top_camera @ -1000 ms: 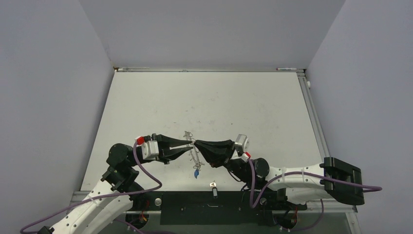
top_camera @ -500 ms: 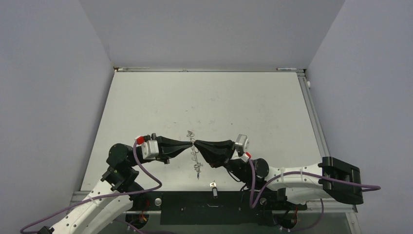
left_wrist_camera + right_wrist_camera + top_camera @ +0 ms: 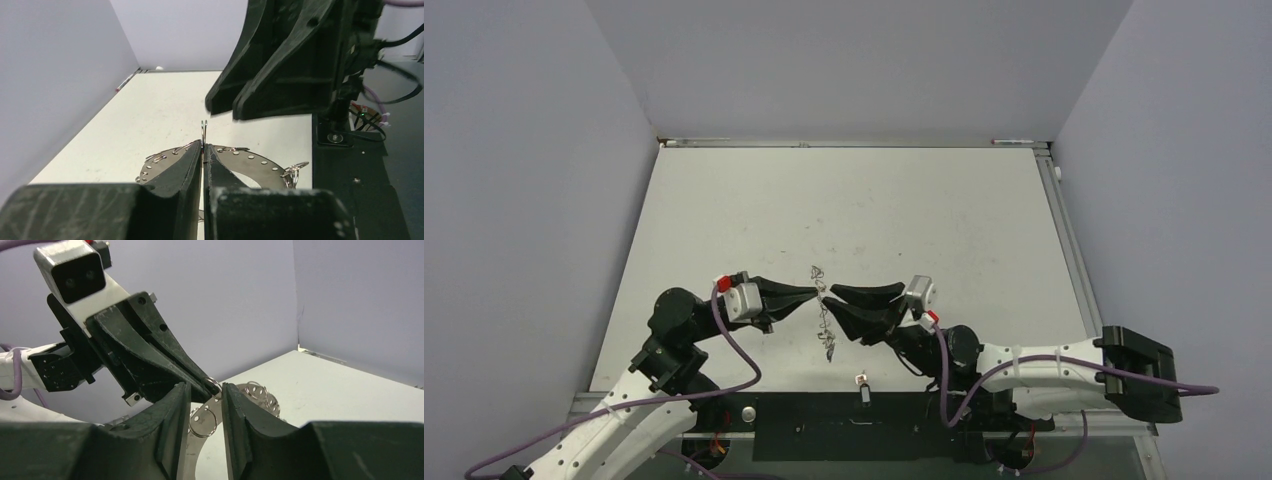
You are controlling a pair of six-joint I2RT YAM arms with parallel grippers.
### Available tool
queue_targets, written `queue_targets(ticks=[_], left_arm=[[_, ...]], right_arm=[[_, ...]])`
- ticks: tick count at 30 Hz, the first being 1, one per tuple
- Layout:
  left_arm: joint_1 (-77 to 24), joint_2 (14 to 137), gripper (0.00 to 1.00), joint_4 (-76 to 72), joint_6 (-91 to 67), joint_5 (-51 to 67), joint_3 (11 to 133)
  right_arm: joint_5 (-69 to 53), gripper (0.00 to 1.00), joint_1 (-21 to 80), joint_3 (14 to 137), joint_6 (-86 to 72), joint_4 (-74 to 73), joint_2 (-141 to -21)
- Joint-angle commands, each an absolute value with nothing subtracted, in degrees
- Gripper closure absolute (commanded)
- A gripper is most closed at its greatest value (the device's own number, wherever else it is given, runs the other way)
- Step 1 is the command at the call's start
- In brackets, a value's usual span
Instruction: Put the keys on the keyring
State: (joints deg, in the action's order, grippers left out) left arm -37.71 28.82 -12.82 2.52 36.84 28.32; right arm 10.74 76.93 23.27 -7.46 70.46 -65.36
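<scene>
Under everything, a white table (image 3: 874, 210). Reaching in over it from the near edge, the left arm (image 3: 674, 320) and the right arm (image 3: 1034, 362), tips almost meeting. Clenched tight, the left gripper (image 3: 816, 293), with fingers (image 3: 185, 170) pressed flat together on the rim of the keyring (image 3: 825, 318), just where a thin wire loop (image 3: 204, 131) stands up past the fingertips. Facing it and released, the right gripper (image 3: 829, 300), jaws apart, both fingers to the right of the ring, clear of its edge. Seen edge-on from above, that wide grey ring, running from just beyond the left gripper's tip down past it toward the bases; whether touching the table, cannot tell. Framed in the right gripper's gap in its own wrist view, the left gripper's tip and another wire loop (image 3: 202, 422); whether touching either finger, cannot tell. From the left wrist, right fingertips (image 3: 222, 97) just beyond the upright loop and apart from it. Off the ring, a small fixture at the table's near edge, clear of both sets of fingers.
</scene>
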Motion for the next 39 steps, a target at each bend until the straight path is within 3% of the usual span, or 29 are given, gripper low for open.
queue_targets(ticks=[1, 10, 20, 29, 33, 39], left_arm=[[-37.3, 28.9, 1.0, -9.8, 5.5, 31.2, 31.8], [-36.4, 30.2, 1.0, -6.3, 6.4, 24.2, 33.1], [-35.8, 30.7, 1.0, -4.8, 6.8, 19.4, 33.6], [-35.3, 29.9, 1.0, -3.9, 7.4, 15.6, 33.6], [-35.2, 29.7, 1.0, -3.8, 7.5, 14.8, 33.6], [-35.2, 29.7, 1.0, -3.4, 7.8, 14.3, 33.7]], right_arm=[[13.7, 0.68, 77.4, 26.3, -4.6, 63.8, -58.2], [23.3, 0.49, 77.4, 30.4, -4.3, 44.5, -49.9], [37.4, 0.28, 77.3, 39.4, -19.3, 9.7, -51.7], [44.5, 0.26, 77.3, 46.0, -46.1, -22.6, -57.3], [41.1, 0.27, 77.3, 44.1, -52.8, -23.7, -58.8], [35.0, 0.37, 77.3, 40.8, -58.7, -20.1, -62.6]])
